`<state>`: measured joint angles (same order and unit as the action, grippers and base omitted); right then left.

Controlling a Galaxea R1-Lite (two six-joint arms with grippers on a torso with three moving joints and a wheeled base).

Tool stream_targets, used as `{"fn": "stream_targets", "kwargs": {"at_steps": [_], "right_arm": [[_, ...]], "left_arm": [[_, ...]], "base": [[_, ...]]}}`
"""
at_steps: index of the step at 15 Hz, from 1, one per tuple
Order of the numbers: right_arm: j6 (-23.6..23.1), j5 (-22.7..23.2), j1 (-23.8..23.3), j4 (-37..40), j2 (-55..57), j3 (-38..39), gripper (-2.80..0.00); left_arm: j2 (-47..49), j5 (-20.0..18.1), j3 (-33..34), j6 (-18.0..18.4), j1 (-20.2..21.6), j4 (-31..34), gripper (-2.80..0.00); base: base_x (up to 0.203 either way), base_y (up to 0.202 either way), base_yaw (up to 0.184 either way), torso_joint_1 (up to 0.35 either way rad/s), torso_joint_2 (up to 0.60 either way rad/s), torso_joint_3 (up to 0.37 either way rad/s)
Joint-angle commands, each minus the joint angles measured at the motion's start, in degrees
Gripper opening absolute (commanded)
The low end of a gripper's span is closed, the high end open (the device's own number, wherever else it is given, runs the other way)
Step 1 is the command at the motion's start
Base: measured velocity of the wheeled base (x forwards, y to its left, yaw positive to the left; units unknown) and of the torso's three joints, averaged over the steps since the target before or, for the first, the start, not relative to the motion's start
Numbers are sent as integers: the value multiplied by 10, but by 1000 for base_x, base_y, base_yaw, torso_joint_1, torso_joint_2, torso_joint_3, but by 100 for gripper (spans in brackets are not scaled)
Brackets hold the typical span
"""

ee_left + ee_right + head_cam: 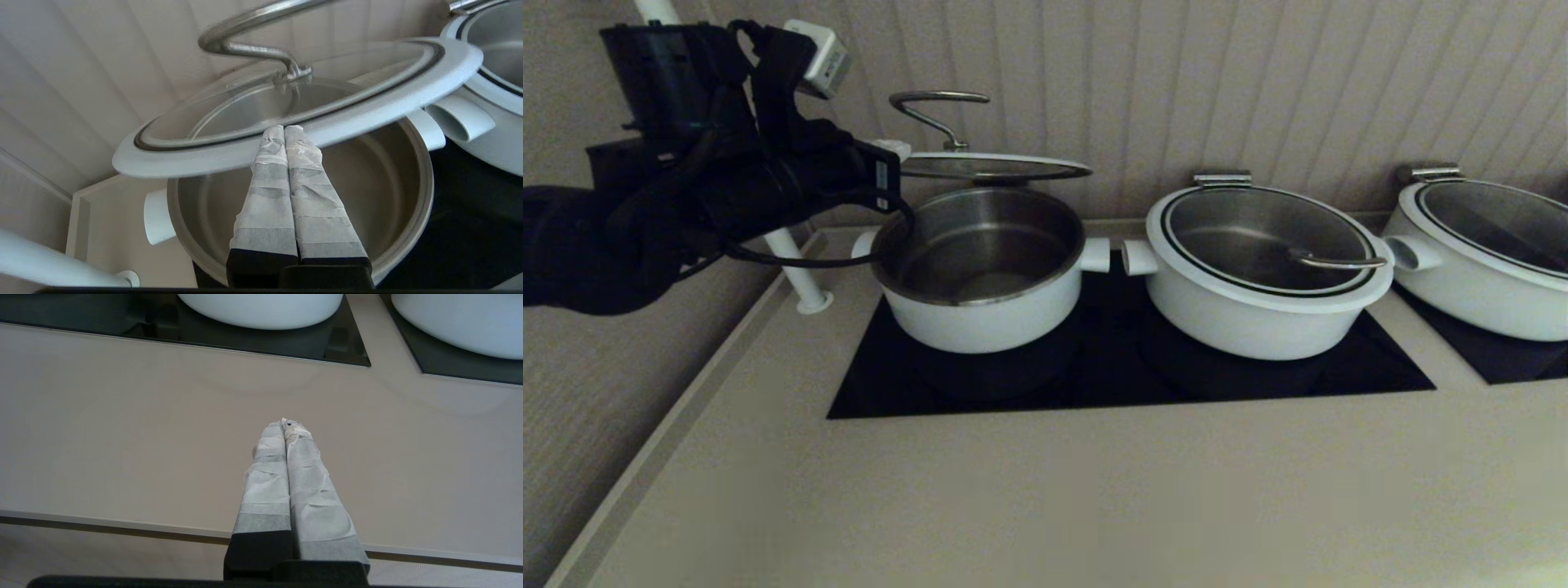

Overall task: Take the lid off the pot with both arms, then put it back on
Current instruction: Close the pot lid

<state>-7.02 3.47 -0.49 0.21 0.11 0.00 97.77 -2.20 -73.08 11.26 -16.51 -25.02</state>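
Note:
The pot (980, 314), white with a steel inner bowl, stands open at the left of the black cooktop (1111, 384). The lid (992, 167) hangs raised and nearly level above the pot's back edge, with its wire handle (935, 102) pointing up. My left gripper (894, 149) is shut at the lid's left rim. In the left wrist view the left gripper (284, 128) has its taped tips together against the lid's white rim (367, 110), over the open pot (425, 179). My right gripper (286, 424) is shut and empty above the counter's front part, out of the head view.
A wider white pot (1258, 310) with its lid on stands right of the pot, stub handles almost touching. Another (1486, 278) stands at the far right. A white post (796, 278) rises at the counter's back left. A ribbed wall is close behind. Beige counter (1045, 490) lies in front.

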Motion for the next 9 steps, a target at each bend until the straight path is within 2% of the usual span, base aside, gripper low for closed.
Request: {"fn": "stream_targets", "kwargs": {"at_steps": [1,7,9], "right_arm": [[-1,0,0,1,0,0,-280],[-1,0,0,0,0,0,-280],[0,0,0,0,0,0,-280]], "left_arm": [[7,0,-7,0,0,-1,-280],[42,1,-34,0,0,-4,-280],[51,0,-30,1,0,-39,-280]], "base": [[0,0,0,0,0,0],[0,0,0,0,0,0],[0,0,0,0,0,0]]}}
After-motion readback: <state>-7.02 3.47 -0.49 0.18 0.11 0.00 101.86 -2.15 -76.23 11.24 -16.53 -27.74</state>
